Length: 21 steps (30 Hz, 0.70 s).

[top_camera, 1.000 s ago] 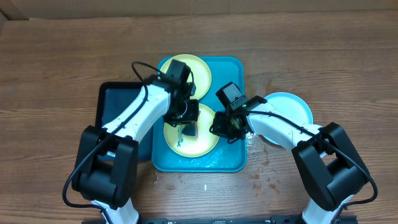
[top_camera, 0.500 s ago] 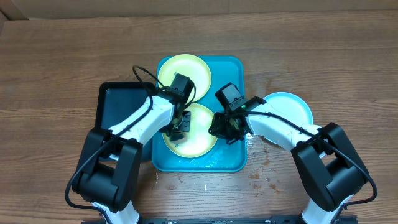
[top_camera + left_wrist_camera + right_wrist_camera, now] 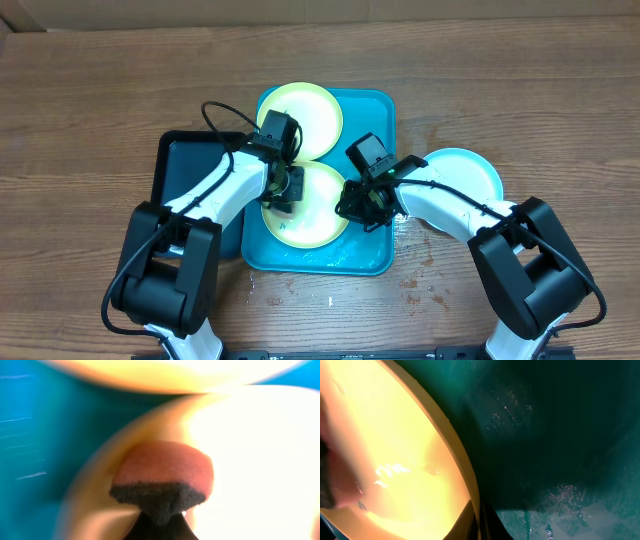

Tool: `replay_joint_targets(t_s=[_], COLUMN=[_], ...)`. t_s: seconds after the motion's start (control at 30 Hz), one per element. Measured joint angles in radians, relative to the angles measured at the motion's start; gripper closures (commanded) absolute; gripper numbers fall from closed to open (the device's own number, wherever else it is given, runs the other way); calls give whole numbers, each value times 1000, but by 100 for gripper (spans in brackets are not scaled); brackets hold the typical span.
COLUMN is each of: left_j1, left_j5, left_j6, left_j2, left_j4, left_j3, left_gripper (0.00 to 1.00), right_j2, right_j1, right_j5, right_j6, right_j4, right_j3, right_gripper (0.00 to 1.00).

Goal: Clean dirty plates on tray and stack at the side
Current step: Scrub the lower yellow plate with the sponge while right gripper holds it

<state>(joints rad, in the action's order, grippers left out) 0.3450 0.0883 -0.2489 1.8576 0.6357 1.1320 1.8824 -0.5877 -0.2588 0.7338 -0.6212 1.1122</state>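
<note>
The turquoise tray (image 3: 370, 250) holds two yellow-green plates, one at its far end (image 3: 305, 112) and one nearer (image 3: 318, 212). My left gripper (image 3: 282, 190) is shut on a sponge and presses it on the near plate's left side. In the left wrist view the sponge (image 3: 162, 477), reddish with a dark scouring face, sits against the plate (image 3: 250, 460). My right gripper (image 3: 362, 205) is shut on that plate's right rim; the right wrist view shows the rim (image 3: 465, 485) pinched between its fingers (image 3: 476, 522). The light blue plate (image 3: 465, 178) lies on the table to the right of the tray.
A smaller black tray (image 3: 185, 185) lies against the turquoise tray's left side, under my left arm. The tray floor (image 3: 560, 500) is wet, and there are water drops on the wood to the right of it. A small dark mark (image 3: 283, 228) shows on the near plate.
My left gripper has slid the sponge leftward across the near plate, from its middle to its left side. The right gripper has kept its hold on the rim.
</note>
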Motion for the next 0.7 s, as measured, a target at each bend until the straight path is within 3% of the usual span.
replay_joint_targets(t_s=[0.13, 0.27, 0.47, 0.7], left_j1=[34, 101, 107, 107], left_j5=[253, 393, 372, 98], left_j6=[32, 60, 28, -120], left_j2=[11, 19, 20, 15], left_j4=[-12, -12, 9, 168], left_j3=[-1, -10, -11, 11], left_gripper=[96, 96, 96, 96], right_j2=[0, 0, 0, 0], right_j1=[0, 0, 4, 4], right_j5=[0, 0, -6, -4], right_j6=[0, 0, 2, 2], right_j4=[0, -1, -6, -5], right_j3=[0, 0, 0, 0], right_gripper=[96, 96, 96, 96])
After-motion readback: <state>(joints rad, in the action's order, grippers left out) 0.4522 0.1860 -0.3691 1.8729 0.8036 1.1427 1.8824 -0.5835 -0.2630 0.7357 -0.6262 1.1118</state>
